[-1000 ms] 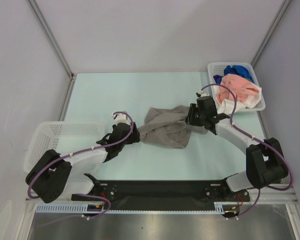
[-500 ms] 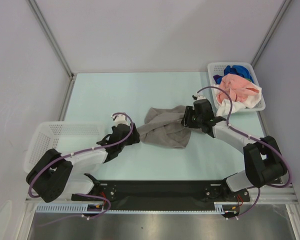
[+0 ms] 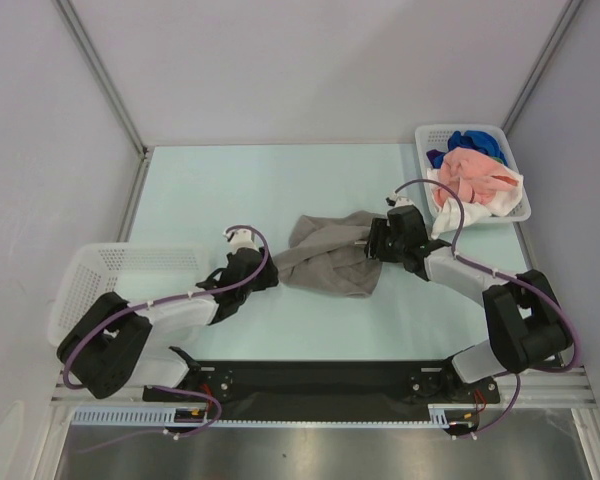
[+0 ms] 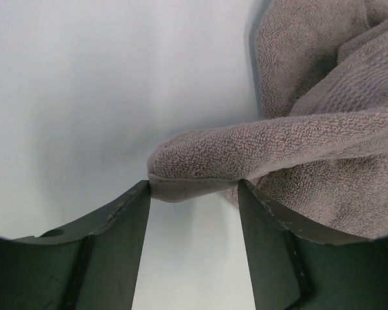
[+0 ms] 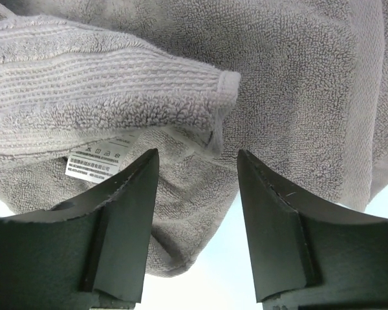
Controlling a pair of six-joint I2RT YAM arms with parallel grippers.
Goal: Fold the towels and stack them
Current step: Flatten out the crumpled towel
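A grey towel (image 3: 330,256) lies crumpled on the pale green table (image 3: 220,190) between both arms. My left gripper (image 3: 272,277) is at its left corner. In the left wrist view the jaws (image 4: 193,194) stand apart, with the rolled corner of the grey towel (image 4: 246,155) just at the fingertips. My right gripper (image 3: 371,243) is at the towel's right edge. In the right wrist view it (image 5: 198,155) is open over folds of the grey towel (image 5: 116,90), where a white care label (image 5: 97,159) shows. Salmon pink (image 3: 475,175), blue (image 3: 477,142) and white towels sit in the far-right basket.
The white lattice basket (image 3: 510,212) holding the other towels stands at the back right corner. A second white lattice basket (image 3: 90,285) stands at the left edge beside my left arm. Grey walls close in the table.
My right gripper has moved a little left and nearer along the towel's right edge. The left arm and the towel have hardly shifted.
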